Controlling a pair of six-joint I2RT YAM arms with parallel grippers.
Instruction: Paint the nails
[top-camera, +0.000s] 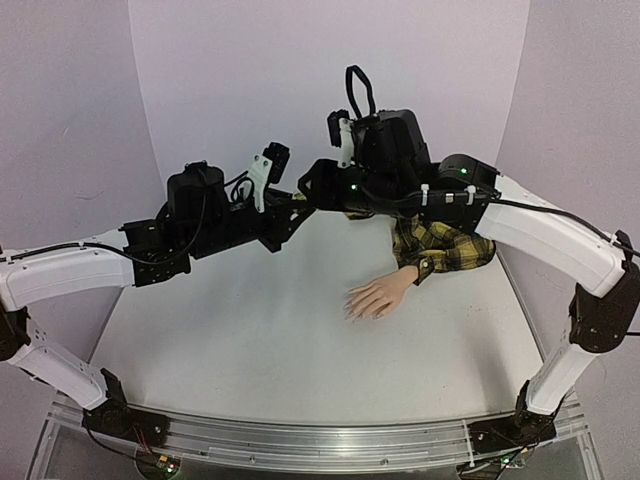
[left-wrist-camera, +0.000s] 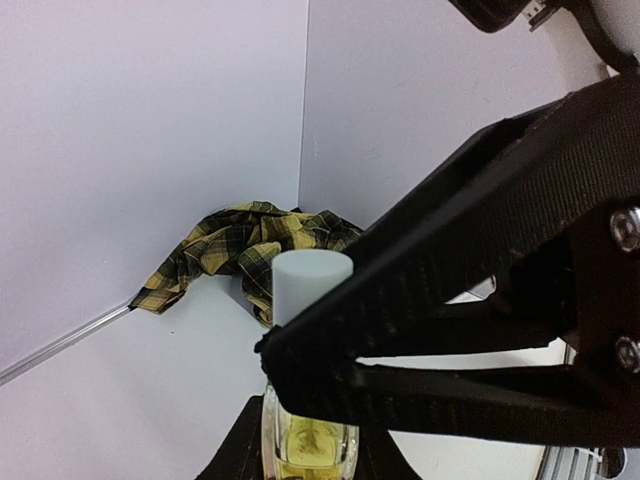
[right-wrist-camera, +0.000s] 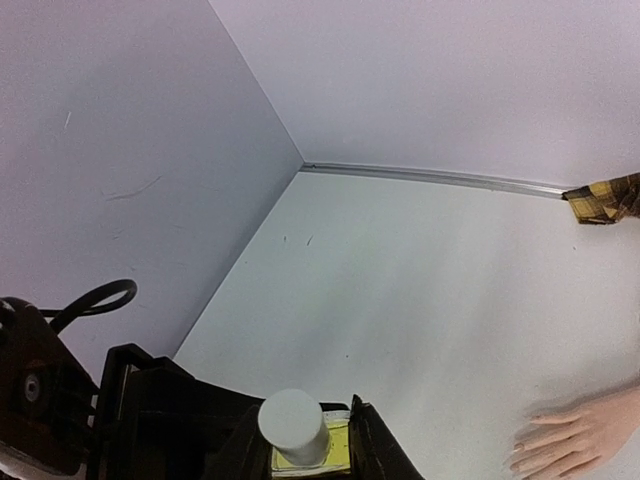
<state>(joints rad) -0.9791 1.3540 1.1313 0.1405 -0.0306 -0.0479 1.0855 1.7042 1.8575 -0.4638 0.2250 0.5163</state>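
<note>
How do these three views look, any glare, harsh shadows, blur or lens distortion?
Top external view: soft even light, no glare, the aluminium rail bowed by the wide lens. Left wrist view: the black ridged gripper fingers loom huge, partly hiding the white-capped yellowish glass bottle. Right wrist view: evenly lit, skin-coloured mannequin hand cut by the frame edge.

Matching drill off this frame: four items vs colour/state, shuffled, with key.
Items
1. cap
2. sleeve
3. hand
4. left claw

Colour/state
A. yellow-black plaid
B. white
C. shut on bottle
D. skin-coloured

Pairs: 1-B, 2-A, 3-D, 4-C
</note>
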